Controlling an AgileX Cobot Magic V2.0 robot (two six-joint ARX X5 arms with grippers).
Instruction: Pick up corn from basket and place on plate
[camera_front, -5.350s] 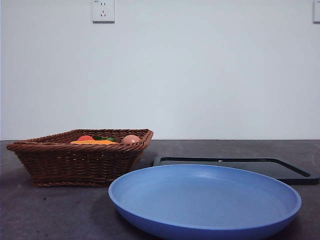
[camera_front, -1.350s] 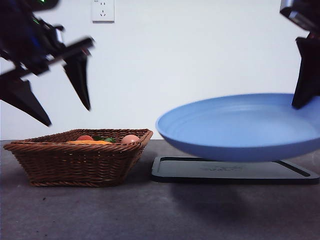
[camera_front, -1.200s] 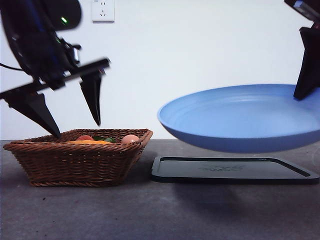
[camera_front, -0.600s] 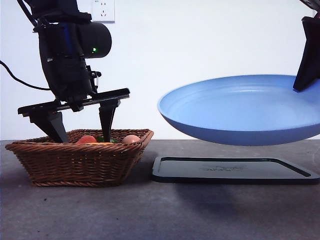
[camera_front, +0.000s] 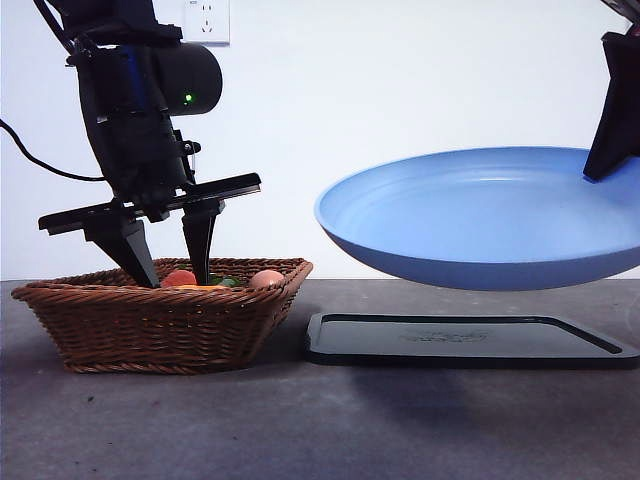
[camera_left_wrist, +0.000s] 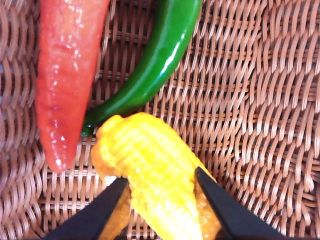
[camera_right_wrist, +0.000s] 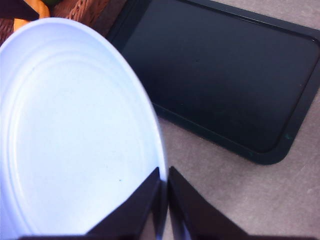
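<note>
The left gripper (camera_front: 170, 278) reaches down into the basket (camera_front: 160, 325), its two black jaws spread apart on either side of the corn (camera_left_wrist: 155, 175), which lies flat on the woven floor between them. From the left wrist camera each jaw sits just beside the cob, at or very near its kernels, though whether they press it yet cannot be told. Just ahead of the jaws, past the corn's blunt end, a red pepper (camera_left_wrist: 65, 75) and a green pepper (camera_left_wrist: 155, 60) lie side by side, the green one's tip touching or nearly touching the corn. The right gripper (camera_right_wrist: 164, 192) is closed tight on the rim of the plate (camera_front: 480, 220), holding it in the air above a black tray (camera_front: 470, 340), well off to the side of the basket. To do this step well, the left jaws should likely close squarely across the cob's thick middle, firmly because the glossy kernels may slip. The lift should go straight up, so the jaw tips miss the peppers and the basket rim. The plate should be kept level to receive the corn.
</note>
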